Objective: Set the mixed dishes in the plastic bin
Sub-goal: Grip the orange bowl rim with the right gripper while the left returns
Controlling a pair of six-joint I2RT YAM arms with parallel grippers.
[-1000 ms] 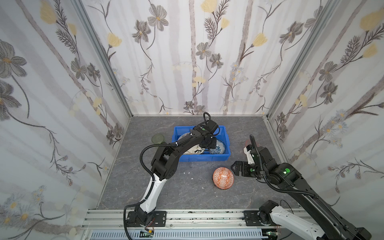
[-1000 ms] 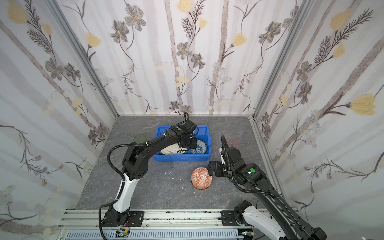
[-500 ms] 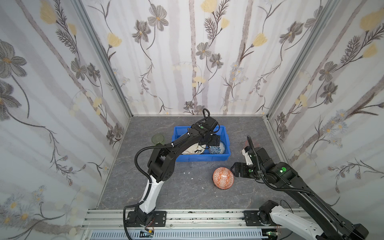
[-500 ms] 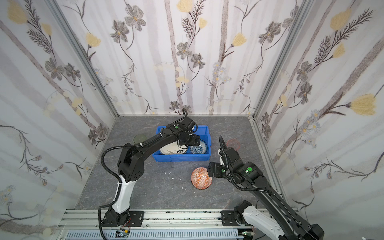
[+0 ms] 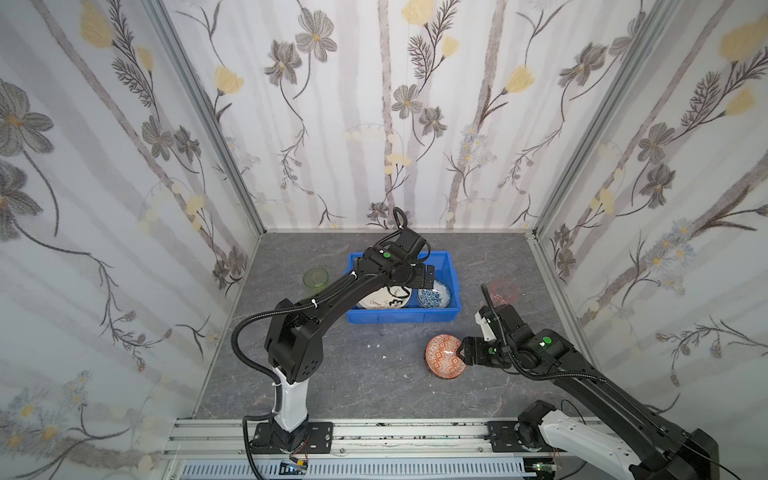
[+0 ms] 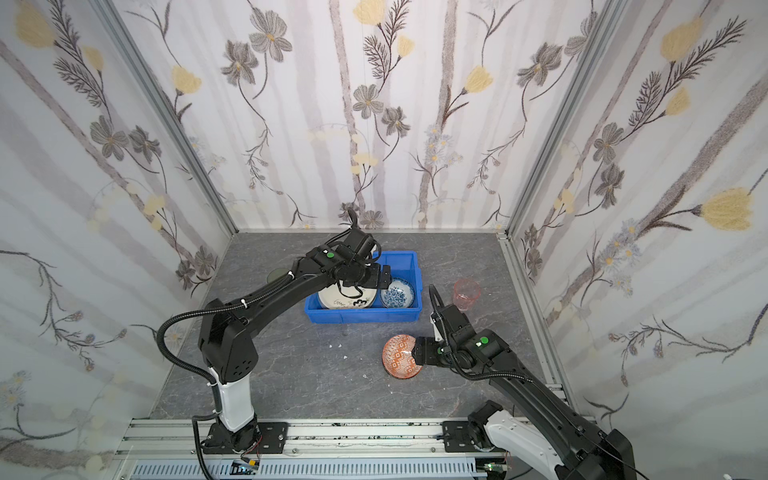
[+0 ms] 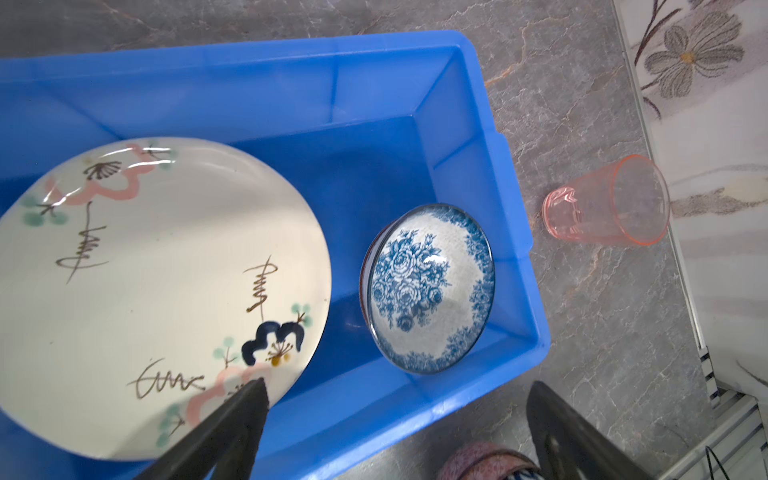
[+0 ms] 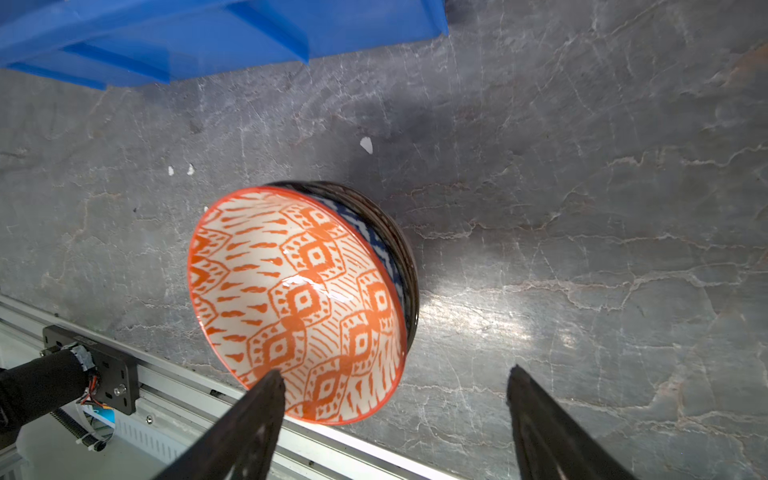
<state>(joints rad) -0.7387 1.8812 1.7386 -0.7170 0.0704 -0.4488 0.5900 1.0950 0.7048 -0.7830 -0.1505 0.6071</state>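
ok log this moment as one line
left gripper open over blue bin | bin holds cream plate, blue-white bowl | right gripper open astride orange bowl rim | outside bin: pink tumbler, green tumbler

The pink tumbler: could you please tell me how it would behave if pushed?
The tumbler looks thin and translucent, so probably light and easily slid. Its base is narrower than its mouth, so a high push may tip and roll it.

The left arm [image 5: 332, 296] is stretching forward toward the middle, its left gripper [image 5: 420, 277] pointing down, jaws standing wide apart; the right arm [image 5: 582, 384] is lying low, its right gripper [image 5: 460, 353] pointing leftward, jaws spread apart
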